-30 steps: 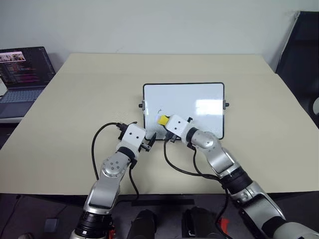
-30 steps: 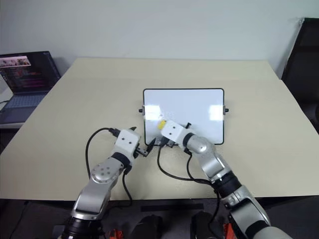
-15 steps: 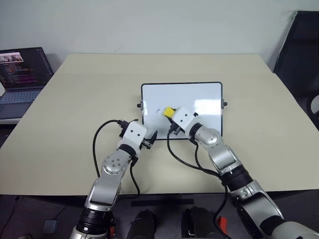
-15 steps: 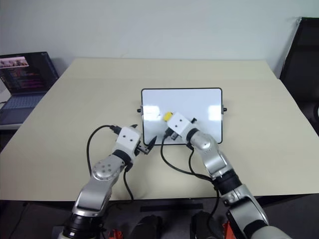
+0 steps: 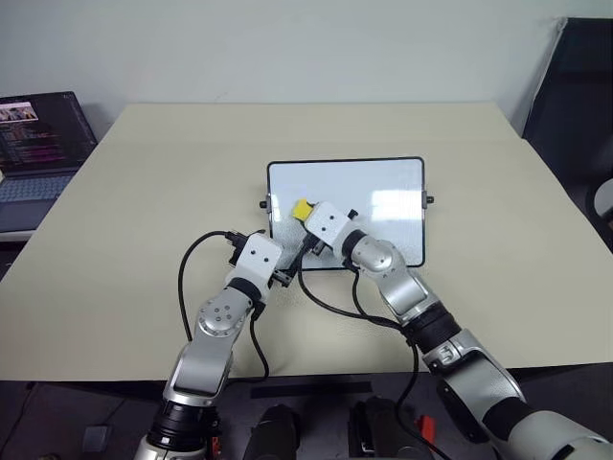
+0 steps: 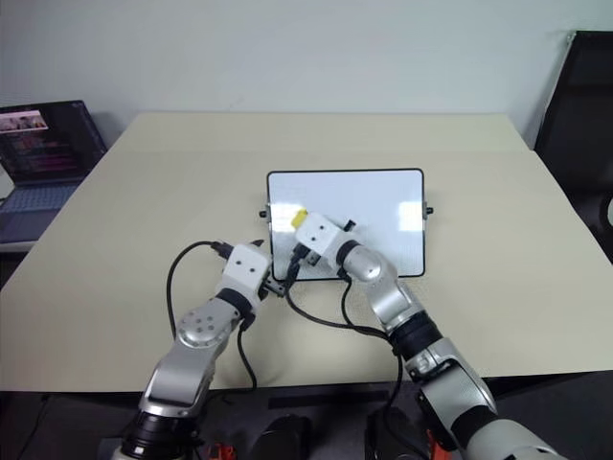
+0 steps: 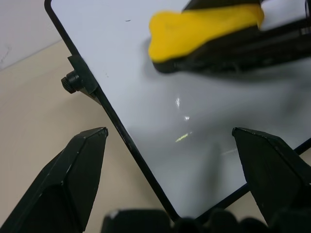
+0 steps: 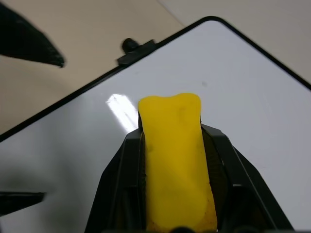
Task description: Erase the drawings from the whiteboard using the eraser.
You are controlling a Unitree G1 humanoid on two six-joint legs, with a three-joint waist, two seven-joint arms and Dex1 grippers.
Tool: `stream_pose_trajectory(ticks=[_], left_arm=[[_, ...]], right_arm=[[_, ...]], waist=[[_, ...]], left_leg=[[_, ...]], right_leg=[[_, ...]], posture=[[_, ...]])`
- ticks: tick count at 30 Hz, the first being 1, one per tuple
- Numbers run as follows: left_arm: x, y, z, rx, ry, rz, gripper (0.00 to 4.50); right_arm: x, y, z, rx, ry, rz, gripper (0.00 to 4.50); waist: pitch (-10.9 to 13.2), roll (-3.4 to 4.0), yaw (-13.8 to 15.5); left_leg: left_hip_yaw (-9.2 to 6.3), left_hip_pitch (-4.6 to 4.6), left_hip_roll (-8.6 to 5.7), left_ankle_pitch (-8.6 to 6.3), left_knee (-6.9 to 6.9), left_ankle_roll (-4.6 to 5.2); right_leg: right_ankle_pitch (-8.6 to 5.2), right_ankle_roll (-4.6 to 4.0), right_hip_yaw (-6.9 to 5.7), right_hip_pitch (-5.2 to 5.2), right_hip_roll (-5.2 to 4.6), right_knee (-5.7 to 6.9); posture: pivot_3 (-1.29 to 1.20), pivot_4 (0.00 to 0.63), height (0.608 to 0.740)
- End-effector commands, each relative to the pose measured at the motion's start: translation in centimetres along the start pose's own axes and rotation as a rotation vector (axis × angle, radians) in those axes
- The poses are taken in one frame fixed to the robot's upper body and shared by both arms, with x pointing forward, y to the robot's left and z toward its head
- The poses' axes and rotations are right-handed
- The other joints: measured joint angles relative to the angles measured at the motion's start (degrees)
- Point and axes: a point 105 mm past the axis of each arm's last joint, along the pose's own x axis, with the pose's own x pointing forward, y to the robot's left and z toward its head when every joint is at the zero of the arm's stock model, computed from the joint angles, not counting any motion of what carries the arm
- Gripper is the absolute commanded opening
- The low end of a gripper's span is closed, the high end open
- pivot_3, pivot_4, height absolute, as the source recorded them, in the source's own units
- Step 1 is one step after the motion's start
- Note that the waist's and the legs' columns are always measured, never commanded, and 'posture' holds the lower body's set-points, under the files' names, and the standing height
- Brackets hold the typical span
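two arms reach forward over the beige table (image 5: 144, 192) toward the whiteboard (image 5: 383, 187). our right arm bends at the elbow and angles in toward the left, its wrist roughly level, so the right gripper (image 5: 308, 217) sits over the board's left part. its two black fingers are clamped on the eraser (image 5: 301, 208), a yellow block that juts out past the fingertips and lies against the white surface near the board's left edge. our left arm is bent and tucked close, with the left gripper (image 5: 284, 278) held level at the board's near left corner, fingers spread wide either side of the black frame, gripping nothing. we can make out only a tiny dark speck on the board in the right wrist view. a laptop (image 5: 38, 144) sits far left.
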Motion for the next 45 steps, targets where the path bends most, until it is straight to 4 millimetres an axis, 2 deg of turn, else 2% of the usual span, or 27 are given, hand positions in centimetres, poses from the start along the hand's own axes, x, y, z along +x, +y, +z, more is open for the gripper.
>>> stream_pose_trajectory(ticks=[1, 8, 12, 15, 20, 26, 30, 35, 40, 45], left_arm=[[-0.1, 0.4, 1.4, 0.010, -0.050, 0.026, 4.50], [0.1, 0.3, 1.4, 0.007, -0.053, 0.020, 4.50], [0.3, 0.2, 1.4, 0.008, -0.054, 0.011, 4.50], [0.4, 0.1, 1.5, 0.007, -0.057, 0.002, 4.50], [0.6, -0.1, 1.6, 0.007, -0.061, -0.008, 4.50], [0.6, -0.2, 1.5, 0.006, -0.062, -0.012, 4.50], [0.5, -0.2, 1.4, 0.003, -0.061, -0.007, 4.50], [0.3, 0.0, 1.3, 0.004, -0.057, 0.005, 4.50], [0.2, 0.2, 1.3, 0.007, -0.056, 0.012, 4.50], [0.1, 0.3, 1.3, 0.010, -0.055, 0.013, 4.50]], right_arm=[[-0.6, 0.4, -1.6, -0.013, 0.066, 0.020, 1.22], [-1.7, -0.8, -2.8, -0.019, 0.103, -0.009, 1.22], [-2.8, -2.5, -4.2, -0.029, 0.148, -0.063, 1.22], [-3.1, -3.3, -4.6, -0.028, 0.159, -0.097, 1.22], [-2.3, -3.5, -3.5, -0.021, 0.132, -0.125, 1.22], [-1.0, -1.8, -1.7, -0.016, 0.076, -0.089, 1.22], [0.9, -0.2, 0.4, -0.017, 0.024, -0.048, 1.22], [1.5, -0.6, 0.5, -0.031, 0.019, -0.054, 1.22], [1.0, -0.9, -0.3, -0.042, 0.028, -0.052, 1.22], [-1.6, -2.2, -3.9, -0.059, 0.119, -0.071, 1.22]], waist=[[0.00, 0.00, 0.00], [0.00, 0.00, 0.29], [0.00, 0.00, 0.67], [0.00, 0.00, 0.81], [0.00, -0.01, 0.85], [0.00, 0.00, 0.33], [0.00, 0.00, -0.35], [0.00, 0.00, -0.17], [0.00, 0.00, -0.16], [0.00, 0.00, 0.53]], left_leg=[[-0.02, 0.00, 0.00, 0.00, 0.01, 0.00], [-0.03, -0.02, -0.02, 0.00, 0.03, 0.00], [-0.03, -0.05, -0.02, 0.00, 0.08, 0.00], [-0.03, -0.03, -0.03, 0.01, 0.13, 0.00], [-0.05, -0.02, -0.03, 0.06, 0.14, 0.08], [-0.01, 0.03, -0.02, 0.09, 0.15, 0.12], [0.00, 0.05, 0.00, 0.09, 0.12, 0.13], [-0.05, 0.04, 0.09, 0.09, 0.01, 0.12], [-0.02, 0.03, 0.05, 0.09, 0.04, 0.12], [-0.08, -0.03, 0.00, 0.09, 0.03, 0.12]], right_leg=[[0.00, 0.00, -0.02, 0.00, 0.00, 0.02], [0.00, 0.00, -0.02, 0.02, 0.01, 0.00], [0.02, 0.04, -0.01, 0.06, -0.06, -0.04], [0.02, 0.04, -0.02, 0.08, -0.06, -0.03], [0.01, 0.03, -0.04, 0.09, -0.02, 0.00], [0.04, -0.02, -0.02, 0.09, -0.01, 0.02], [0.08, -0.04, -0.01, 0.06, 0.00, 0.05], [0.11, -0.13, -0.06, 0.00, 0.02, 0.04], [0.11, -0.13, -0.05, 0.00, 0.01, 0.04], [0.10, -0.12, -0.07, 0.01, 0.03, -0.01]], posture=[[0.00, 0.150, 0.740], [0.00, 0.150, 0.740], [0.00, 0.150, 0.740], [0.00, 0.150, 0.740], [0.00, 0.150, 0.740], [0.00, 0.150, 0.740], [0.00, 0.150, 0.740], [0.00, 0.150, 0.740], [0.00, 0.150, 0.740], [0.00, 0.150, 0.740]])
